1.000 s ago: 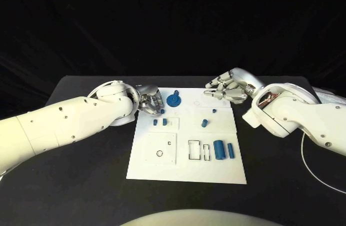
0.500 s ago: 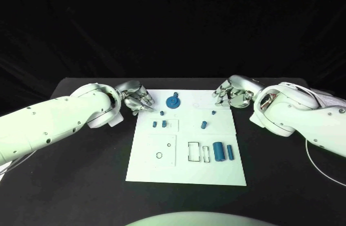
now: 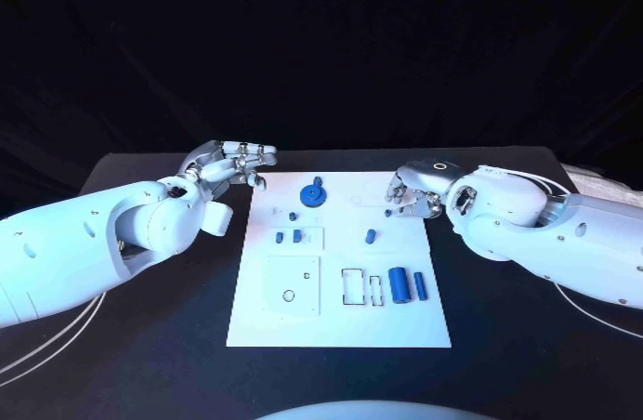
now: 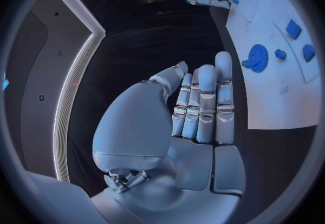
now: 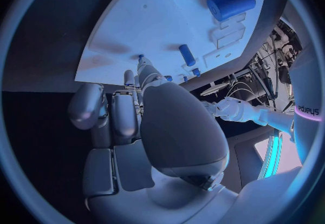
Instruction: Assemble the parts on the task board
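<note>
While both hands hover at the task board's (image 3: 335,318) far corners, you hold nothing.
Your left hand (image 3: 230,164) sits at eleven o'clock, fingers (image 4: 206,99) straight and together, empty; your right hand (image 3: 413,197) at two o'clock, fingers loosely curled, empty. Blue gear (image 3: 312,194) lies between them; blue cylinders (image 3: 398,283) sit at five o'clock on the board.

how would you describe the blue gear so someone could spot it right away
Find the white board in the middle of the black table. Near its far edge, left of centre, sits the gear: a round, toothed blue disc, unlike the small blocks and plain cylinders elsewhere.
</note>
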